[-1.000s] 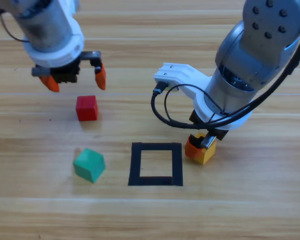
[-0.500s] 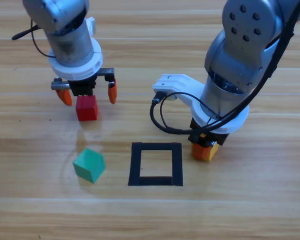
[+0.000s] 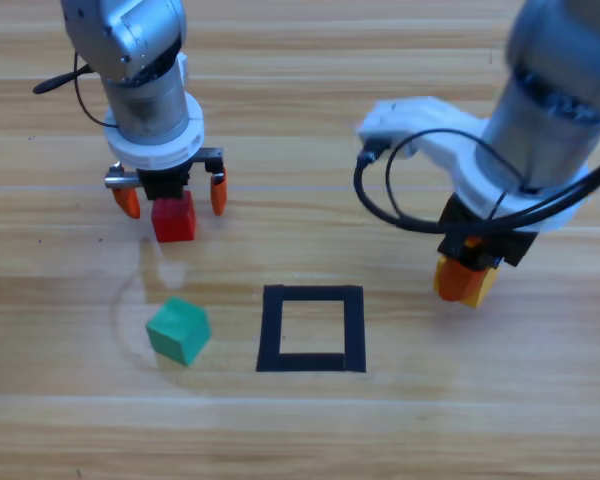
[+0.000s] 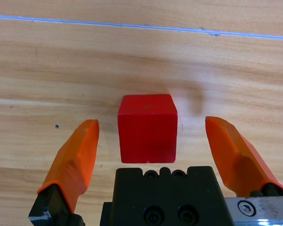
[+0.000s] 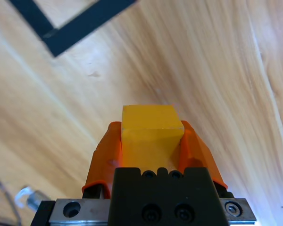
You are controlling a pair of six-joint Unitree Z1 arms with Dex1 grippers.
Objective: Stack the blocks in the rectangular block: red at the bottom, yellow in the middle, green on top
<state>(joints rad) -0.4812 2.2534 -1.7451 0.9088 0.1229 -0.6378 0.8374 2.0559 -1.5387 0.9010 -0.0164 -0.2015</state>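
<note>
1. You have nothing in the flat black square tape frame (image 3: 312, 329) yet: bare wood shows inside it, so no layer of the stack is built.
2. Your left gripper (image 3: 170, 197), with its two orange jaws, is down at the small bright red matte cube (image 3: 174, 217) on the left of the wooden table (image 3: 310, 430). In the left wrist view the left gripper (image 4: 151, 141) has its jaws spread wide, one on each side of the red cube (image 4: 147, 127), with a clear gap between each and the cube. The cube sits on the wood, unheld.
3. You judge this as the moment just ahead of the grasp on the bottom piece: the jaws need only close squarely on the red cube, which lies well apart from the frame, up and to its left.
4. Your right gripper (image 3: 467, 272) is clenched on the small plain yellow cube (image 3: 468, 283), off to the right of the frame and outside it. In the right wrist view the right gripper (image 5: 152, 141) shows the yellow cube (image 5: 152, 133) pinched between both jaws, with a corner of the frame (image 5: 68, 27) farther off.
5. The yellow piece goes in the middle, so in your place it should wait until red is seated.
6. The small teal-green cube (image 3: 178, 330) rests on the table left of the frame, turned at an angle to it, untouched by either arm.
7. What is left for you: seat red inside the frame, yellow on it, then fetch green and cap the stack. All three placements remain.
</note>
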